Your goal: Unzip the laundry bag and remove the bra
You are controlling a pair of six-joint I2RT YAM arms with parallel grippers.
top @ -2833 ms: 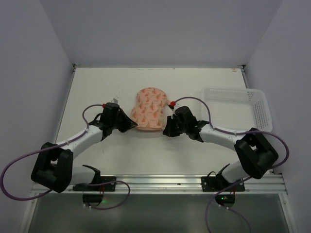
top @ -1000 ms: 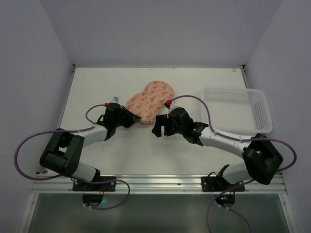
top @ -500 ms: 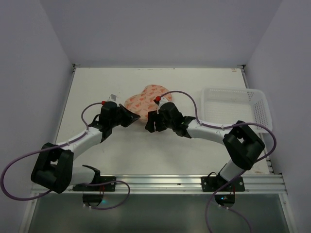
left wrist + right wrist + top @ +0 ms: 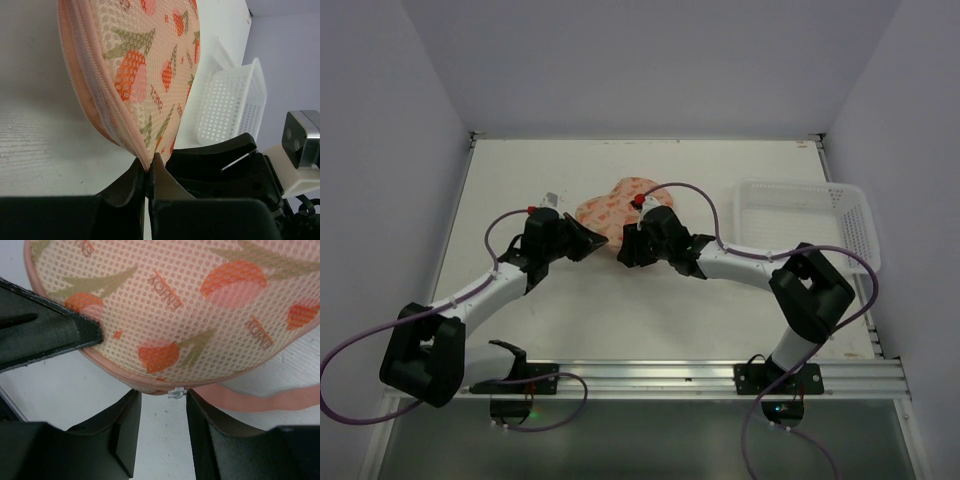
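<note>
The laundry bag, peach-pink mesh with an orange and green print, lies mid-table. Its near edge is lifted. My left gripper is shut on the pink zip seam at that end of the bag. My right gripper is open right beside it. The jaws stand either side of the small white zipper pull, which hangs under the bag close to the right-hand finger. Nothing is gripped there. A pink edge of the bag hangs over the table. The bra is hidden.
A white plastic lattice basket stands at the right of the table, also behind the bag in the left wrist view as the basket. The left gripper's black finger presses into the bag close to my right jaws.
The right gripper has moved left to the bag's near end and its jaws have opened, then narrowed around the zipper pull. The bag has swung round a little. The left gripper keeps its hold.
</note>
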